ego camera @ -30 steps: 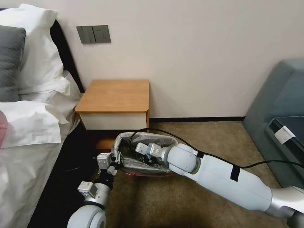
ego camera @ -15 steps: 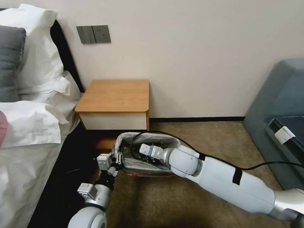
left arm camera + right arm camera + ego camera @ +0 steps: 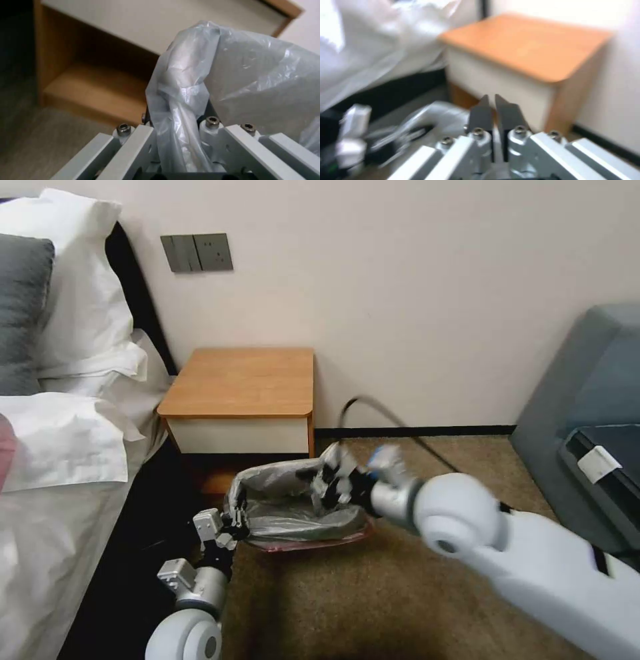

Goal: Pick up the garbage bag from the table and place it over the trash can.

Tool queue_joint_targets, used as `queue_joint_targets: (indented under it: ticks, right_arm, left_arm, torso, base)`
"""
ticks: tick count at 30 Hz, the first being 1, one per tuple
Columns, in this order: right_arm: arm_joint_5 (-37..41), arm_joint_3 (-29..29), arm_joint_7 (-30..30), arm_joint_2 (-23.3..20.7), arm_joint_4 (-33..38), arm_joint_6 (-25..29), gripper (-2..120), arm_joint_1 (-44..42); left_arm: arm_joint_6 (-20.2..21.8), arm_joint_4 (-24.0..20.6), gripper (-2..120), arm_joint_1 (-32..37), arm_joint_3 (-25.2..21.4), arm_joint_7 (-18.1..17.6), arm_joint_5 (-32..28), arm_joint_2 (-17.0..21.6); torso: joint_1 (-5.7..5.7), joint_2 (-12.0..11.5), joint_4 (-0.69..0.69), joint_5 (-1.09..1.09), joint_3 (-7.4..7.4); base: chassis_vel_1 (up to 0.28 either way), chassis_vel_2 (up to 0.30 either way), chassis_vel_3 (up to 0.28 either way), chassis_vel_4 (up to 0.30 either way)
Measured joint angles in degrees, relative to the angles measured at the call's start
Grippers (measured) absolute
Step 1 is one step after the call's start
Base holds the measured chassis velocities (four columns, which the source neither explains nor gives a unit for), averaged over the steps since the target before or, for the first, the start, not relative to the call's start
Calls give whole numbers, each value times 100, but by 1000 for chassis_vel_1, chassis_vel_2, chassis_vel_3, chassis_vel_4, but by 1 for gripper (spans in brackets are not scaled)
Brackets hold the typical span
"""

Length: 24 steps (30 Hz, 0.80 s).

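Observation:
The grey crinkly garbage bag [image 3: 293, 513] lies spread over the trash can on the carpet, in front of the wooden table [image 3: 243, 380]. The can's walls are hidden under the plastic, and a pinkish-red edge [image 3: 313, 543] shows at the bag's near side. My left gripper [image 3: 235, 525] sits at the bag's left end, shut on a fold of the bag [image 3: 180, 100]. My right gripper [image 3: 331, 485] hovers blurred over the bag's back right rim. Its fingers [image 3: 480, 110] are shut, pointing at the table [image 3: 526, 47], with no plastic seen between them.
A bed with white pillows [image 3: 73, 440] fills the left side. A grey sofa [image 3: 587, 393] stands at the right. A black cable [image 3: 380, 410] arches above my right wrist. Open carpet [image 3: 347, 607] lies in front of the can. The table's lower shelf [image 3: 96, 85] is just behind the bag.
My right gripper has come up out of the bag's mouth and swung back to the right. My left gripper has moved down and to the left, stretching the bag's edge that way.

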Motion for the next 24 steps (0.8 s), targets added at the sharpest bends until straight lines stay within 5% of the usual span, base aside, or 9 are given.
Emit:
queue_joint_targets:
  ticks: [3, 7, 9, 11, 15, 24]
  right_arm:
    - [-766, 1045, 56, -167, 159, 347, 23, -1176]
    - [-1509, 1595, 23, -15, 191, 826, 32, -1967]
    - [-2588, 2339, -307, 606, 191, 1450, 43, -3241]
    - [-2750, 2418, -348, 714, 186, 1535, 45, -3396]
    - [-4050, 2790, -613, 1877, 126, 2272, 65, -4609]
    - [-4500, 2690, -686, 2365, -16, 2542, 96, -4865]
  left_arm:
    - [306, -27, 7, -129, -104, -288, -213, 69]
    - [403, 5, 6, -181, -123, -339, -240, 96]
    - [491, 21, 6, -201, -97, -360, -238, 148]
    - [504, 21, 6, -200, -91, -362, -236, 155]
    - [736, -41, 6, -138, 60, -443, -229, 256]
    - [939, 109, 6, -145, 394, -583, -97, 366]
  torso:
    - [0, 0, -2, -2, 0]
    - [0, 0, -1, -2, 0]
    - [0, 0, -2, 0, 0]
    - [0, 0, -2, -1, 0]
    - [0, 0, -2, -3, 0]
    - [0, 0, 0, -3, 0]
  base:
    - [0, 0, 0, 0]
    - [0, 0, 0, 0]
    - [0, 0, 0, 0]
    - [0, 0, 0, 0]
    - [0, 0, 0, 0]
    - [0, 0, 0, 0]
